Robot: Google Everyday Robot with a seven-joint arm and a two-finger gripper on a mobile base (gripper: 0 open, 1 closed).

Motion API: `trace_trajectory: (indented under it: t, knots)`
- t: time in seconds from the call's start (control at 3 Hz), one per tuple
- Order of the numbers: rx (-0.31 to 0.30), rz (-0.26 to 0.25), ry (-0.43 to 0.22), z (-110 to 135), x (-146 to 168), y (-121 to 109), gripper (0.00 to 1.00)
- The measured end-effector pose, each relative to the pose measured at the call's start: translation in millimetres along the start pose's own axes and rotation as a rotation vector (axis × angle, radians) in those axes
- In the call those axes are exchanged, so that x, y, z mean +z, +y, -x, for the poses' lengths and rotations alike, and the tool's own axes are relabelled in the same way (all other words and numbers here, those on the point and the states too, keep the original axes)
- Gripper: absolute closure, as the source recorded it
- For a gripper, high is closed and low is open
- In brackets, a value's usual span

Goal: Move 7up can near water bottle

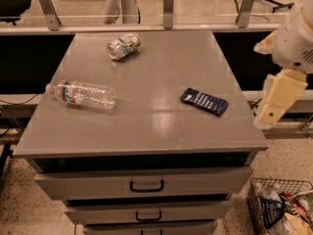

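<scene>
Hovering gripper point(275, 101) beside grey tabletop point(146, 129), speckled floor point(286, 166)

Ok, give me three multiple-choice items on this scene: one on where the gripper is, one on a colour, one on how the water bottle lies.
1. Where is the gripper relative to the table?
A) above its middle
B) off its right edge
C) under it

2. What colour is the flat packet?
A) yellow
B) red
C) dark blue

3. How is the water bottle placed?
A) upright
B) lying on its side
C) inside a drawer

Answers:
1 B: it hangs beside the right edge, far from the 7up can.
2 C: the packet is dark blue with pale print.
3 B: its length rests flat on the tabletop, cap pointing left.
</scene>
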State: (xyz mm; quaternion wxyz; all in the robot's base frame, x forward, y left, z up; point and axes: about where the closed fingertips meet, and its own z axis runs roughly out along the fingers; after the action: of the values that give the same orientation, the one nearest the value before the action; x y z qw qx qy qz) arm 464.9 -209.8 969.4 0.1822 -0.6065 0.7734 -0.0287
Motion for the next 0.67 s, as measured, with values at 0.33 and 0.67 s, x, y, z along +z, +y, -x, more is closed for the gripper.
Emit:
trace_trajectory:
  t: [0.33, 0.67]
  knots:
    - [-0.071, -0.037, -0.100, 33, 38, -56, 0.00]
    - [-0.172, -0.087, -0.183, 72, 66, -113, 0.00]
